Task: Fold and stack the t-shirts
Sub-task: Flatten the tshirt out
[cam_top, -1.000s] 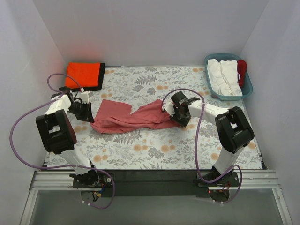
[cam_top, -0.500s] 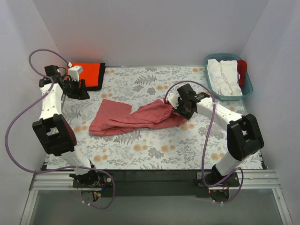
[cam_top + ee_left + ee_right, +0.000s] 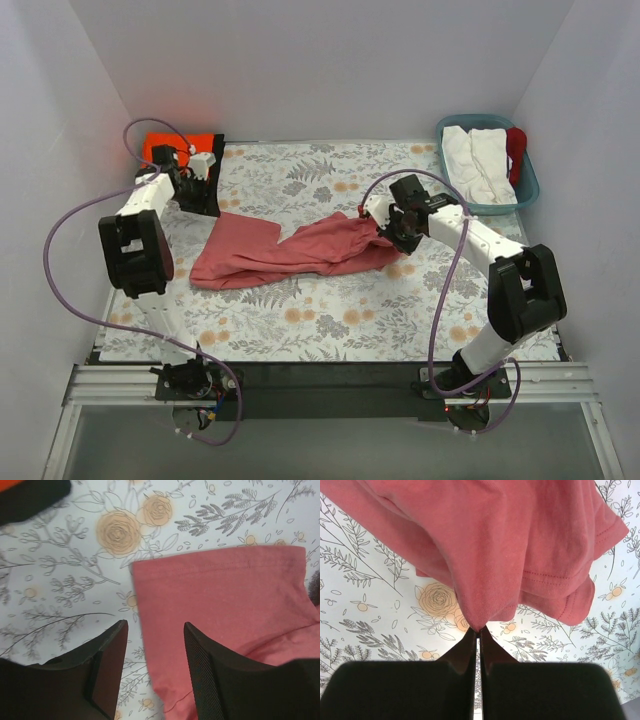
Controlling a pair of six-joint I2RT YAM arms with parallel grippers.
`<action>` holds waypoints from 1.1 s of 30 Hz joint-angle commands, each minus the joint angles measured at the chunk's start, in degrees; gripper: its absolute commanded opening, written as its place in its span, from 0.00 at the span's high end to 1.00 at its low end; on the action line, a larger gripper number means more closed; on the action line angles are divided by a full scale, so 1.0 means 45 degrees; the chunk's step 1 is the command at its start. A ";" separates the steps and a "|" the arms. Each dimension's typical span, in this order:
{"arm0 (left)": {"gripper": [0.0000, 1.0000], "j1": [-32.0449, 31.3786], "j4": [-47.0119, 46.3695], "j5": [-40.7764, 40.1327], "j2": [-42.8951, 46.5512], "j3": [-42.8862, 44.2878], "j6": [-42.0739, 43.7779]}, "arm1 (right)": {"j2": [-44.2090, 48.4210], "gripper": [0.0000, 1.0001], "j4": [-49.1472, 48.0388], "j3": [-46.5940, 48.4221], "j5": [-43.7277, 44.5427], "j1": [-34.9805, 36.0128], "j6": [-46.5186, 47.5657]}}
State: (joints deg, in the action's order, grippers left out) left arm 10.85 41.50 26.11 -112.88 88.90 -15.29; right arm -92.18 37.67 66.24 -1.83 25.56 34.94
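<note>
On floral table cloth (image 3: 330, 320), mid-table from 9 toward 3 o'clock: rumpled rose-red t-shirt (image 3: 290, 250). In 1 o'clock corner: teal basket (image 3: 530, 185) with white cloth (image 3: 480, 160). In 11 o'clock corner: folded orange t-shirt (image 3: 165, 150) atop black t-shirt (image 3: 217, 150). Over rose-red shirt's 10 o'clock corner: left gripper (image 3: 155, 630), jaws spread, holding nothing. At its 3 o'clock end: right gripper (image 3: 479, 630), jaws pressed together, pinching a fold of the rose-red cloth.

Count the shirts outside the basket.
3: a rose shirt mid-table, pinched by the right gripper; an orange shirt folded far left, on a black shirt. More may lie beneath.
</note>
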 commanded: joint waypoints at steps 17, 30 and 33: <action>0.52 -0.1278 -0.1604 -0.1914 -0.1360 -0.0010 0.0018 | 0.0368 0.99 0.0652 0.0906 -0.0727 -0.1012 0.0420; 0.65 -0.2001 -0.2073 -0.2814 -0.2006 -0.0478 0.0253 | 0.0387 0.99 0.0691 0.1062 -0.0981 -0.1364 0.0459; 0.93 -0.2040 -0.2092 -0.2852 -0.1830 -0.0810 0.0253 | 0.0406 0.99 0.0730 0.1140 -0.1040 -0.1364 0.0478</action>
State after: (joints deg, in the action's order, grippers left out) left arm 1.98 31.27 14.09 -120.79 87.57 -14.79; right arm -92.18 40.45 68.79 -5.17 19.81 36.40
